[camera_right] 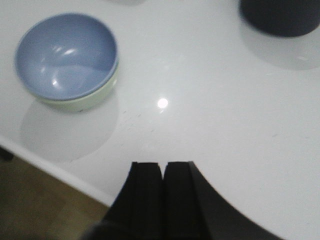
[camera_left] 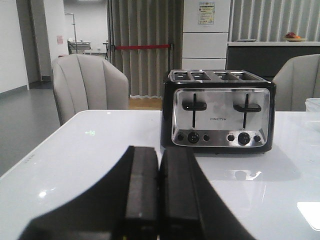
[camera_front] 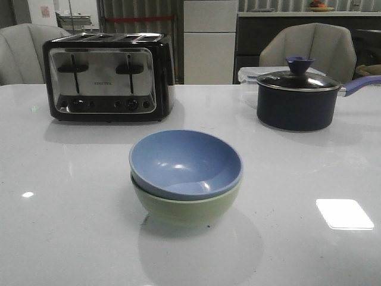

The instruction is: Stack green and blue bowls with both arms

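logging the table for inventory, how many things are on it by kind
bowls: 2, blue bowl nested in green bowl
toaster: 1
saucepan: 1
clear container behind the saucepan: 1
total: 5

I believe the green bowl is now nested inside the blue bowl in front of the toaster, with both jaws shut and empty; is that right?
Not quite: the order is reversed. The front view shows the blue bowl nested inside the green bowl. The rest stands: they sit in front of the toaster, both jaws shut and empty.
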Tool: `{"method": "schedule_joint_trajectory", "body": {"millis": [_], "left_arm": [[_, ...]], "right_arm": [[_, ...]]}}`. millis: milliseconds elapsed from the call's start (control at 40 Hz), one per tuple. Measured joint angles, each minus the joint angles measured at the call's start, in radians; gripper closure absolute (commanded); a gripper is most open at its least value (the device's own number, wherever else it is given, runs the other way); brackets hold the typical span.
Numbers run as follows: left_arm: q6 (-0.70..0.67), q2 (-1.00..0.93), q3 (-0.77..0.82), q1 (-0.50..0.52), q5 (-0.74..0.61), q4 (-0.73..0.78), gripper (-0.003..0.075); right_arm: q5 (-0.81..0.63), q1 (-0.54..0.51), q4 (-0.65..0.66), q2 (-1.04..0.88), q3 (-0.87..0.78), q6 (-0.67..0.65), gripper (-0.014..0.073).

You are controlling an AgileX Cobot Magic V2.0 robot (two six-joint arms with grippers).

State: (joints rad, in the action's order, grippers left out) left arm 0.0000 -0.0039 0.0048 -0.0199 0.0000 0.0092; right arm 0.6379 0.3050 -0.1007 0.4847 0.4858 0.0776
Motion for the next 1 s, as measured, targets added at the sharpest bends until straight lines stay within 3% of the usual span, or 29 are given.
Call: {"method": "schedule_joint_trajectory", "body": {"millis": [200,350,575,1000], "left_arm": [[0.000,0.000,0.000,0.000,0.000,0.000,0.0627],[0.000,0.000,0.000,0.000,0.000,0.000,0.0627],[0.000,0.000,0.000,0.000,0.000,0.000,0.0627],[0.000,0.000,0.000,0.000,0.000,0.000,0.0627]], "right_arm": [[-0.221,-0.196,0.000,-0.203,-0.205,0.000,0.0536],[-0.361,-0.284,0.000,-0.349,-0.358,0.000,0.0536],[-0.501,-0.300,0.000,-0.476,-0.502,0.000,0.0536],[-0.557,-0.300,0.000,-0.495,-0.513,0.000,0.0536]]}}
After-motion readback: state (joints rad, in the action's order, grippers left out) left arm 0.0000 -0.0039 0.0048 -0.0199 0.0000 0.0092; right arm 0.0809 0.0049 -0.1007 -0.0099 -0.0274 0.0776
